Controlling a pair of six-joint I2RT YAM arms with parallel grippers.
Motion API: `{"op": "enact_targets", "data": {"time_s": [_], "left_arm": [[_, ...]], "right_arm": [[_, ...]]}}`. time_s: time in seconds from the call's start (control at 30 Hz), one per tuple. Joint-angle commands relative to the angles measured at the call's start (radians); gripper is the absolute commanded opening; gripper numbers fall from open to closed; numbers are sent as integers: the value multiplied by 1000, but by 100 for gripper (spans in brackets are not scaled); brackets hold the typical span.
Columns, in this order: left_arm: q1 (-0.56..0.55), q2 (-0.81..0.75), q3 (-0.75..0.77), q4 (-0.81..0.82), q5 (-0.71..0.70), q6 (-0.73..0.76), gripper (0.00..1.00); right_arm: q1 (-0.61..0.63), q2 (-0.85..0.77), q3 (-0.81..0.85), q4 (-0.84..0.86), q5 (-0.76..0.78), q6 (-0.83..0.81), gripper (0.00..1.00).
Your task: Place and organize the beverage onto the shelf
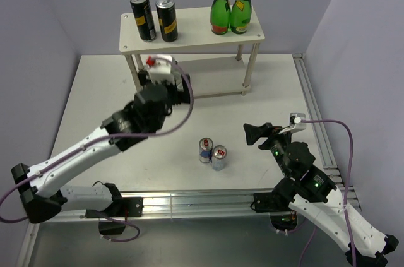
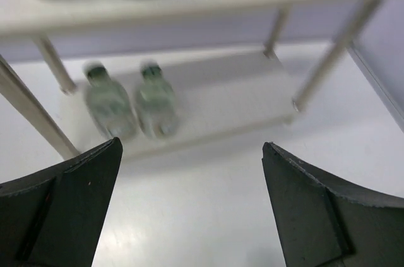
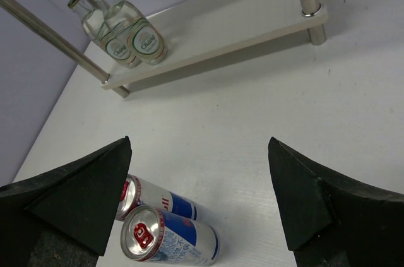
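The shelf [image 1: 191,27], a two-tier rack of pale, matt boards on thin round legs, is set at the far side of the white worktop [image 1: 95,93]. On its top board two tall black-and-yellow cans [image 1: 167,19] are paired at the left, apart from two green glass bottles [image 1: 220,8] at the right, so that like is grouped with like. On the lower board two clear glass bottles [image 2: 110,106], labelled and capped, are stood side by side at the left end, again as a pair. The left gripper [image 2: 192,147] is held just in front of that tier with its dark, wedge-shaped jaws spread wide and nothing between them; a release is judged to be complete. Two slim, glossy silver-blue cans [image 3: 170,242] are left touching each other on the worktop, well apart from the shelf. The right gripper [image 3: 199,142] is poised near them, jaws wide and empty.
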Motion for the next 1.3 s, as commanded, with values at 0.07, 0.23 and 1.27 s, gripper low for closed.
{"op": "enact_targets", "data": {"time_s": [0.07, 0.23, 1.27], "left_arm": [[-237, -127, -378, 21, -101, -235, 99], [-470, -155, -556, 72, -148, -380, 99], [-504, 194, -726, 459, -139, -455, 99]], "right_arm": [[4, 8, -12, 57, -48, -24, 100], [4, 33, -7, 58, -54, -26, 100], [4, 61, -4, 55, -57, -26, 100]]}}
